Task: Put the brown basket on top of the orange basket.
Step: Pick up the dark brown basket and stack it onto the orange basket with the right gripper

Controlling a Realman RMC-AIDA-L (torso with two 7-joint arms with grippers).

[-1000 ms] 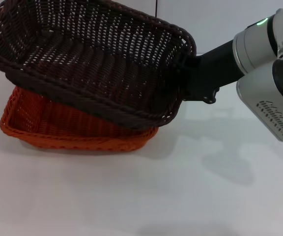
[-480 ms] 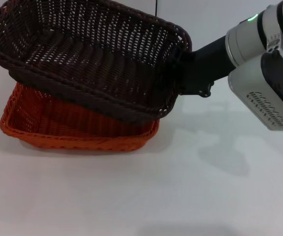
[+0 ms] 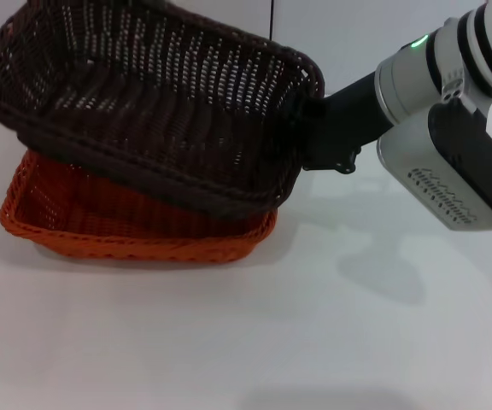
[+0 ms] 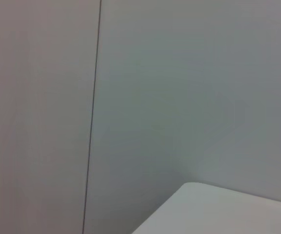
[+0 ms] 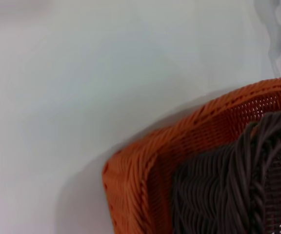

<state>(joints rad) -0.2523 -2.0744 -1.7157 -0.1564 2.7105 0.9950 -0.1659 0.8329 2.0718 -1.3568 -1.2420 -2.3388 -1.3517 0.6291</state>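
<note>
Right gripper (image 3: 310, 128) of mine is clamped on the short end rim of the brown basket (image 3: 152, 111), and I carry the basket by this one edge. The brown basket hangs tilted over the orange basket (image 3: 135, 226): its end near my gripper is low, close to the orange rim, and its far end is high. I cannot tell if the two baskets touch already. The orange basket stands flat on the white table (image 3: 331, 342), directly under the brown one, which is turned a little against it.

To do this step well, I think I must level the brown basket, turn it until its long sides run along the orange long sides, then lower it slowly so it sits evenly. I should let go only when it rests steady, because a one-edge hold can let it swing.

My fingertips are hidden behind the dark rim. The far edge of the brown basket is cut off. My left gripper is not visible anywhere; its wrist camera sees only a wall and a table corner.
</note>
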